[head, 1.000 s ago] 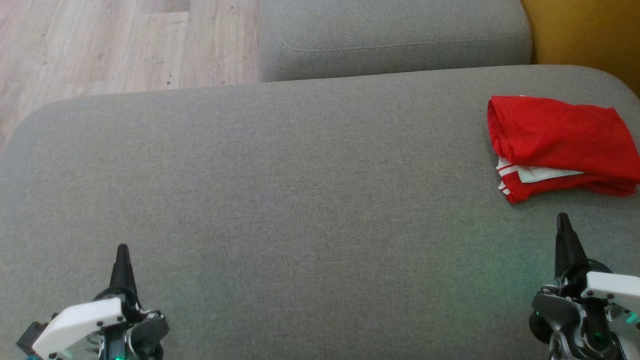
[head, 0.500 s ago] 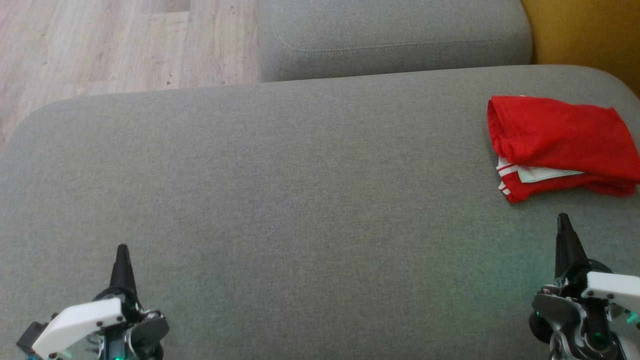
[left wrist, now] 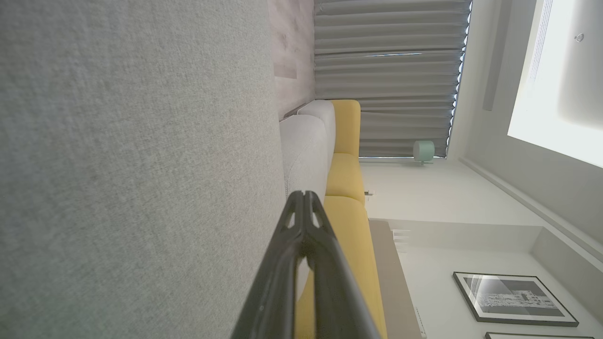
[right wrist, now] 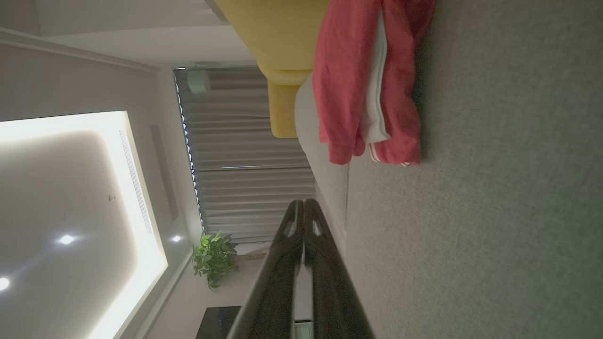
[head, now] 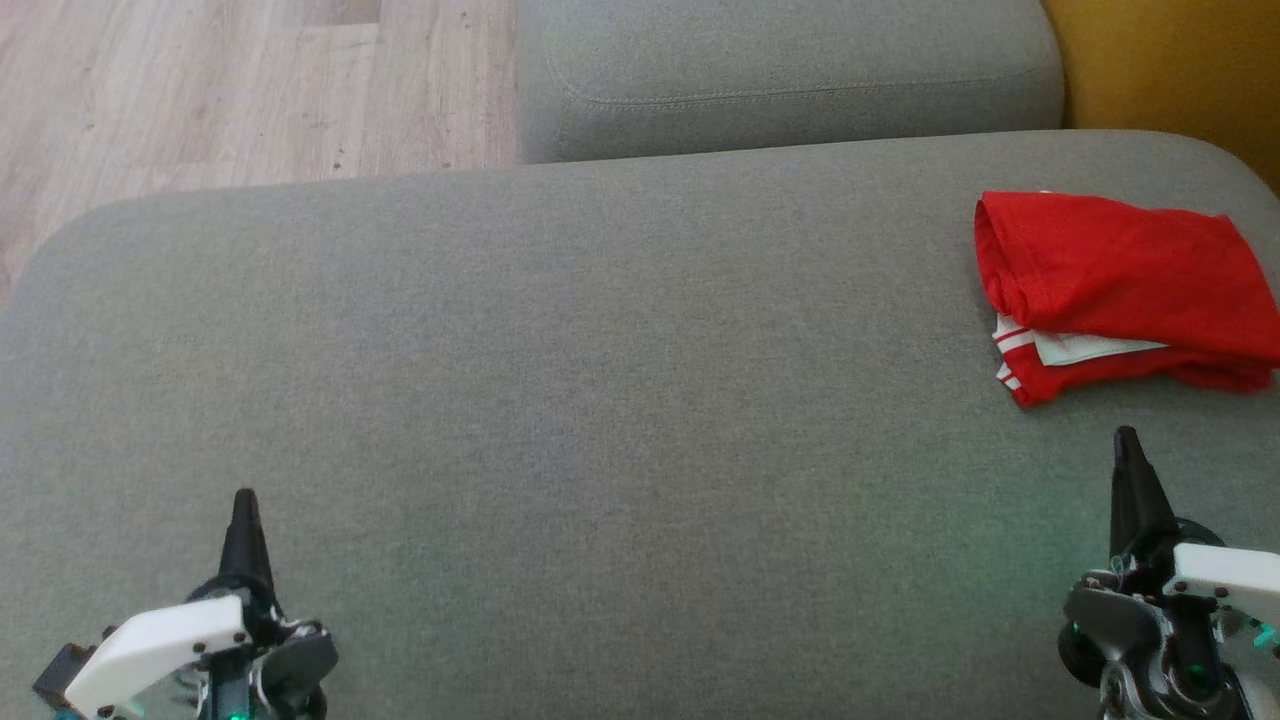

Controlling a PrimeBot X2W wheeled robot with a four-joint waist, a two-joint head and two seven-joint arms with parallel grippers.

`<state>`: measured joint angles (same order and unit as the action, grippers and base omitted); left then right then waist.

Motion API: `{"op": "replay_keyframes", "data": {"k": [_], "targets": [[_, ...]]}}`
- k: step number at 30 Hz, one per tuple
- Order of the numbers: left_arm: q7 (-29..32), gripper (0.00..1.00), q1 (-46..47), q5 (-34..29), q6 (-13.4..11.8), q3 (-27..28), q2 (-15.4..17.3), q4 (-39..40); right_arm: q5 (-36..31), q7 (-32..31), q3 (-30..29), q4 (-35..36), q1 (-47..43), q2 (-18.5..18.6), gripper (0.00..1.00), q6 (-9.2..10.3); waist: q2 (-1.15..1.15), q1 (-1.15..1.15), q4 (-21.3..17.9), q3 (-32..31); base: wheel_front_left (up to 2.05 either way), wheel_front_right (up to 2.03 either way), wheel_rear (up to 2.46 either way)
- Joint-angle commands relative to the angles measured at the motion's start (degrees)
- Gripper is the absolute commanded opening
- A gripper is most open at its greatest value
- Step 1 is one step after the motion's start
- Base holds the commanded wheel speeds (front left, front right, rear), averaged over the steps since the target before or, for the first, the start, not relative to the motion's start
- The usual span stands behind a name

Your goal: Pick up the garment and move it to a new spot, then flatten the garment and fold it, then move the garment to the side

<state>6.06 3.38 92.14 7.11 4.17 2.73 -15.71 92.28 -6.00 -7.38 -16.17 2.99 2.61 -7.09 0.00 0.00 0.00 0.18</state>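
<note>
Left gripper (head: 243, 497) and right gripper (head: 1125, 435) hover low over the sofa (head: 600, 350), both clenched on nothing. Just beyond the right one, not touching it, the folded red garment (head: 1110, 280) lies at the seat's right edge. Floor (head: 200, 90) shows far left

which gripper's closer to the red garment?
Right. The right gripper sits just short of the garment; the left gripper is far across the sofa.

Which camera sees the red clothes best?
The head view: it looks down on the folded red garment, nearly whole, lying on the grey cushion. The right wrist view shows it sideways, cut off at the top. The left wrist view faces the curtains.
</note>
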Motion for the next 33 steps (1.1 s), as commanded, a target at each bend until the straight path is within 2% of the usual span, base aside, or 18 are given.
{"op": "replay_keyframes", "data": {"k": [1,33], "targets": [[0.4,0.00,2.8,0.1,0.4,2.3,0.2,1.7,0.1,-0.3,1.1,2.2,3.2,0.5,0.00,-0.40,0.00,0.00,0.0,0.0,0.00,0.00,0.00],[0.4,0.00,2.8,0.0,0.4,2.3,0.2,1.7,0.0,-0.4,1.0,2.1,3.2,0.4,0.00,-0.40,0.00,0.00,0.0,0.0,0.00,0.00,0.00]]}}
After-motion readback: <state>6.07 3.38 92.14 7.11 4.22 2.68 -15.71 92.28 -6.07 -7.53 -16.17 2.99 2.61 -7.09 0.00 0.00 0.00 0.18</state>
